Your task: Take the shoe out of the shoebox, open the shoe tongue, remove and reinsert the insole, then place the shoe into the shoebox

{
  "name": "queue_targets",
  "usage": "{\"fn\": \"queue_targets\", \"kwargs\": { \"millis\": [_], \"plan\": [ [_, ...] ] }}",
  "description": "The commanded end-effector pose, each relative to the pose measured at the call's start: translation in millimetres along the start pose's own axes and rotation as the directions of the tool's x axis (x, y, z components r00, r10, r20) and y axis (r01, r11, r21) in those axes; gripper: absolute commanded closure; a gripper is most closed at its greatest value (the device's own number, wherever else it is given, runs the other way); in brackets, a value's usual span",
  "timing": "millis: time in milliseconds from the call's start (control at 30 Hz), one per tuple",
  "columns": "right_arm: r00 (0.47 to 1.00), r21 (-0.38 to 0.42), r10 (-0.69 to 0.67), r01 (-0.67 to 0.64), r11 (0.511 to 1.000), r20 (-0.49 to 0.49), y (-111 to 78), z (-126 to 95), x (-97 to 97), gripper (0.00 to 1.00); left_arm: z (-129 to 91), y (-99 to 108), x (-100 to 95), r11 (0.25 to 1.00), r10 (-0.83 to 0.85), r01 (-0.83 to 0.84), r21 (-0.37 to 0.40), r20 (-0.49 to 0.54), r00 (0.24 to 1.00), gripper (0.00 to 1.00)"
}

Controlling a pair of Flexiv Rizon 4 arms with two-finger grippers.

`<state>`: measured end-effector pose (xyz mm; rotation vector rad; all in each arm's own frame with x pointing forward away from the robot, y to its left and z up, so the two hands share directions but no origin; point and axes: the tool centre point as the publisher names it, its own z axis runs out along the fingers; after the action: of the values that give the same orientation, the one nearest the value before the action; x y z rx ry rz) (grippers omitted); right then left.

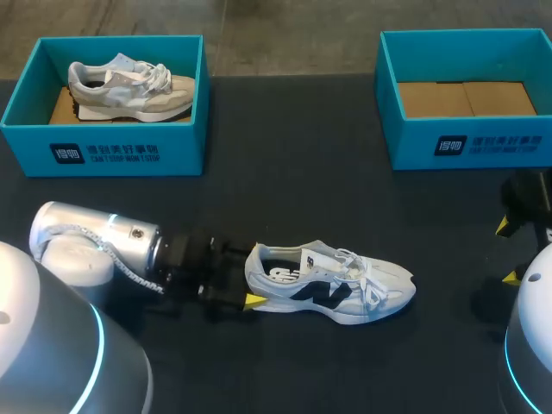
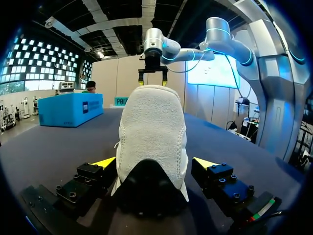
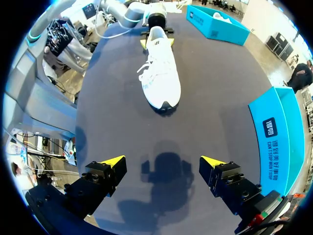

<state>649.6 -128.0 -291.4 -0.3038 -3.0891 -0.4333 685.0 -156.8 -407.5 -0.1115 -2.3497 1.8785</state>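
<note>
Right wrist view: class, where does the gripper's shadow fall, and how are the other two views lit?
Right wrist view: a dark, soft-edged shadow lies on the table just ahead of the open right gripper. Head view: hardly any shadow shows round the white shoe. Left wrist view: the shoe's heel is evenly lit, without glare.

Dark table, two boxes, one loose shoe

So the dark table (image 1: 285,172) has a teal left shoebox (image 1: 103,153) at its far edge, a matching right shoebox (image 1: 470,145) across from it, and a white shoe (image 1: 345,289) sitting on its sole near the front, well apart from both.
</note>
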Motion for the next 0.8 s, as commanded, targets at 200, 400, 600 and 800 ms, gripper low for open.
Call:
{"fn": "queue_targets", "kwargs": {
  "millis": [200,400,600,800],
  "plan": [
    [1.000,0.001,-0.001,0.001,1.000,0.003,-0.3,-0.1,1.5,0.00,15.6,0.2,-1.6,1.000,-0.004,0.004,0.007,0.000,1.000,0.00],
    [1.000,0.001,-0.001,0.001,1.000,0.003,-0.3,-0.1,1.5,0.00,20.3,0.8,-2.5,1.000,-0.006,0.006,0.009,0.001,1.000,0.00],
    [1.000,0.001,-0.001,0.001,1.000,0.003,-0.3,-0.1,1.5,0.00,24.8,1.3,-3.1,1.000,-0.012,0.012,0.015,-0.003,1.000,0.00],
    [1.000,0.001,-0.001,0.001,1.000,0.003,-0.3,-0.1,1.5,0.00,27.5,1.0,-2.7,1.000,-0.014,0.014,0.017,-0.010,1.000,0.00]
  ]
}}
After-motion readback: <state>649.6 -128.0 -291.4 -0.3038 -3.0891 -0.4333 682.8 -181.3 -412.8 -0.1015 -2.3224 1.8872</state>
